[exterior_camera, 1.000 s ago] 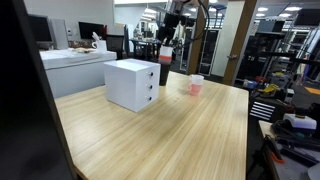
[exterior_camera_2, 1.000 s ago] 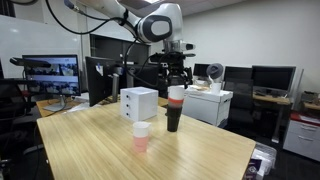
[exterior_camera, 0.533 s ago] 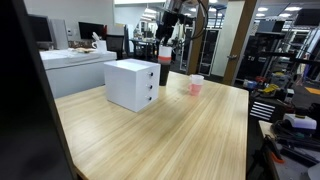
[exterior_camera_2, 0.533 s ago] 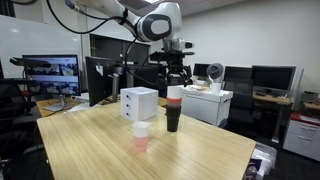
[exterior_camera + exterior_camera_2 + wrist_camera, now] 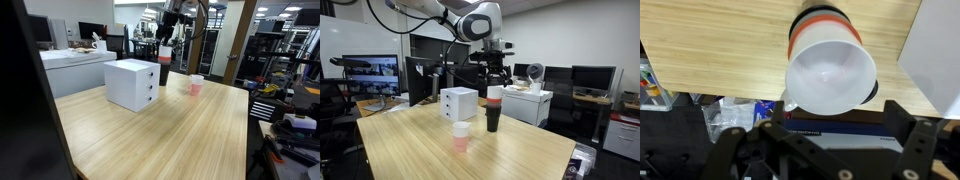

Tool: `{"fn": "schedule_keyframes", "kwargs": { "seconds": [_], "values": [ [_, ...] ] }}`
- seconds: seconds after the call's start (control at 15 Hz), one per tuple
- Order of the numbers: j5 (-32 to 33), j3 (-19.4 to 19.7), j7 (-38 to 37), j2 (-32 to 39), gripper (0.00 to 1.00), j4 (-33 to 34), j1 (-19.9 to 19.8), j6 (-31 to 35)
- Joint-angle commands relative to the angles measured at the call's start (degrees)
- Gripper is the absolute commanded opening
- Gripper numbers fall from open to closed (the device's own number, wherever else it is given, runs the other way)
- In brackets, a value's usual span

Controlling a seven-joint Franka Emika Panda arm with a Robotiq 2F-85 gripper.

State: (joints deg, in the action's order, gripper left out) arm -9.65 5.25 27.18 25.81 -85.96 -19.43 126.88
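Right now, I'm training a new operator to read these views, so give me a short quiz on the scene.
1. True or false: the gripper hangs above the tall cup stack.
2. The stack's top cup is: A) white B) blue C) green.
3. Fill in: the white box shows ___ drawer knobs on its front.
Key: 1 true; 2 A; 3 three.
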Motion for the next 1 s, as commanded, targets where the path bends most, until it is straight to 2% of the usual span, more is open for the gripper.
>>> {"fn": "schedule_keyframes", "kwargs": {
  "seconds": [0.0, 0.47, 0.53, 0.6, 0.87, 0.93],
  "values": [
    [-0.43, -0.38, 0.05, 0.19, 1.0, 0.49, -0.79, -1.37],
    [0.14, 0.02, -0.3, 1.14, 1.0, 0.29, -0.77, -1.93],
    [0.27, 0.12, -0.53, 1.32, 0.82, 0.27, -0.72, -1.71],
    [0.2, 0.02, -0.2, 1.32, 0.73, 0.19, -0.78, -1.52],
    [-0.06, -0.19, 0.04, 1.03, 0.46, 0.39, -0.8, -1.54],
    [0.03, -0.15, -0.07, 0.95, 0.45, 0.37, -0.76, -1.68]
  ]
}}
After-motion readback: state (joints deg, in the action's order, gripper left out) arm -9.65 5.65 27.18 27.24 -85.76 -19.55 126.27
